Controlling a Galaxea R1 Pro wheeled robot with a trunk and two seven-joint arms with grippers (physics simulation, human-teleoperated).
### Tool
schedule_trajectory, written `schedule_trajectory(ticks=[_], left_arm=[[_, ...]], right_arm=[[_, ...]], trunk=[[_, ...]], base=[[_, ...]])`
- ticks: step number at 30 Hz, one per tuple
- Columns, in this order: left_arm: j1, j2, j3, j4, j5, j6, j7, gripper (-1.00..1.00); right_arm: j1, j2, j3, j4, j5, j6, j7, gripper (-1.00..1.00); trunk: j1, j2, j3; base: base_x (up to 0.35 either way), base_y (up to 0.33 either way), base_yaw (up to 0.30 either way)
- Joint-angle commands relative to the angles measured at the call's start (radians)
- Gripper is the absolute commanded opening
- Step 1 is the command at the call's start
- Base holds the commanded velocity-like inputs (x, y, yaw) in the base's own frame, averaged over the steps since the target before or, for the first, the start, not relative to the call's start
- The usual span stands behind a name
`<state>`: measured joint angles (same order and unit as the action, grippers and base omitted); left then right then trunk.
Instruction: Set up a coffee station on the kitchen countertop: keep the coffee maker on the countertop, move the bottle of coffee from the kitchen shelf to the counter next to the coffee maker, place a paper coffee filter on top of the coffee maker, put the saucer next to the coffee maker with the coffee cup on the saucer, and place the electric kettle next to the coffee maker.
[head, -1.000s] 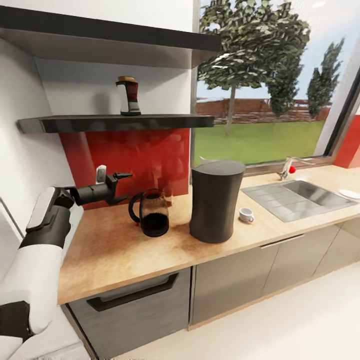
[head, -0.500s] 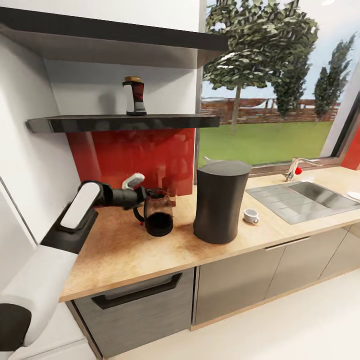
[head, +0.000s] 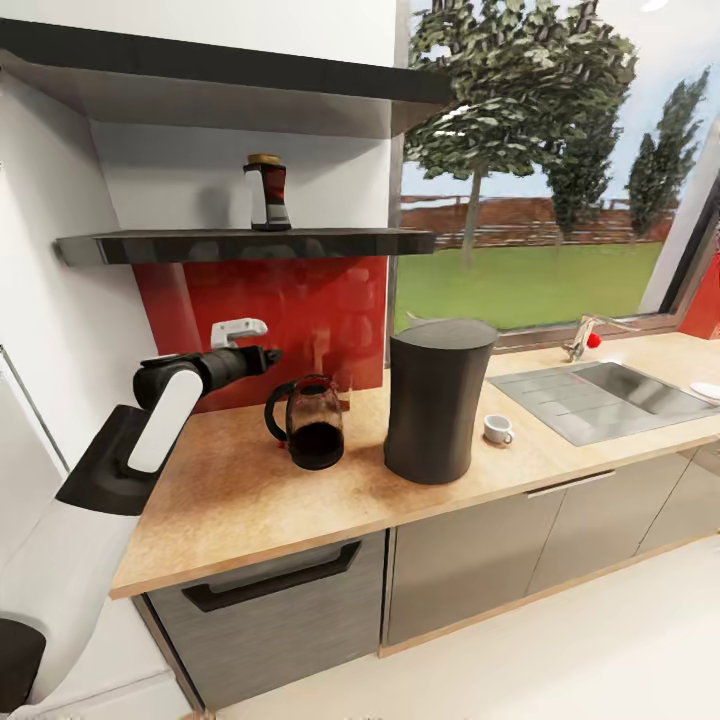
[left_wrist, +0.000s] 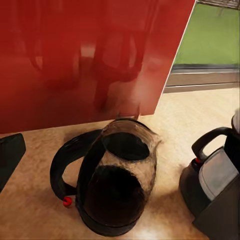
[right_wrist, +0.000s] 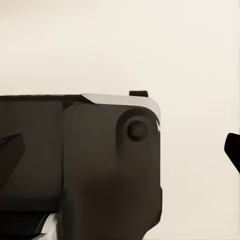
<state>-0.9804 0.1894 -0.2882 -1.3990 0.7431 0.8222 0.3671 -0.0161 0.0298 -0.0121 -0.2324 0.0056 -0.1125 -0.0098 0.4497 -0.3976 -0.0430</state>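
Item 1, far left: my left hand (head: 262, 358), raised above the bench (head: 250, 490) near the red backsplash (head: 300, 310), below the kitchen shelf (head: 240, 245). I cannot tell whether its fingers are spread or pressed together; it holds nothing. I judge it is placed here to reach up for the bottle.

Item 2: one bottle of coffee (head: 266, 193), upright on the kitchen shelf, gold cap up, well above my left hand. Not yet moved down.

Item 3: one glass carafe (head: 308, 423) with a black handle, standing on the bench under the shelf, dark liquid in its lower half.

Item 4: one tall dark cylinder (head: 437, 400), just right of the carafe, apart from it.

Item 5: one coffee cup (head: 496, 429), upright on the bare bench between the cylinder and the sink (head: 600, 395). No saucer under it yet.

Item 6: one white plate edge (head: 705, 390) at the far right, probably the saucer.

My right hand: whether spread or pressed together cannot be told.
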Motion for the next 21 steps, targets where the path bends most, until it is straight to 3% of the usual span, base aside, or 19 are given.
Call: schedule_trajectory(ticks=[1, 5, 11, 21], left_arm=[[-0.001, 0.001, -0.001, -0.001, 0.005, 0.0, 0.007, 1.0], [-0.001, -0.002, -0.002, -0.009, -0.002, -0.001, 0.002, 1.0], [-0.001, -0.004, -0.001, -0.015, -0.004, -0.001, 0.001, 1.0], [-0.001, -0.004, -0.003, -0.015, -0.004, -0.001, 0.001, 1.0]], right_arm=[[-0.001, 0.0, -0.001, 0.001, 0.001, -0.003, -0.001, 1.0], [-0.001, -0.001, -0.002, 0.001, 0.0, -0.003, -0.002, 1.0], [-0.001, 0.001, -0.003, 0.001, -0.001, -0.003, -0.002, 1.0], [-0.001, 0.001, -0.003, 0.002, -0.001, -0.003, -0.002, 1.0]], trunk=[[0.0, -0.002, -0.002], [0.0, -0.002, -0.002], [0.0, -0.002, -0.002], [0.0, -0.002, -0.002]], base=[[-0.223, -0.146, 0.0], [-0.223, -0.174, 0.097], [-0.052, -0.253, 0.258], [0.2, -0.2, 0.277]])
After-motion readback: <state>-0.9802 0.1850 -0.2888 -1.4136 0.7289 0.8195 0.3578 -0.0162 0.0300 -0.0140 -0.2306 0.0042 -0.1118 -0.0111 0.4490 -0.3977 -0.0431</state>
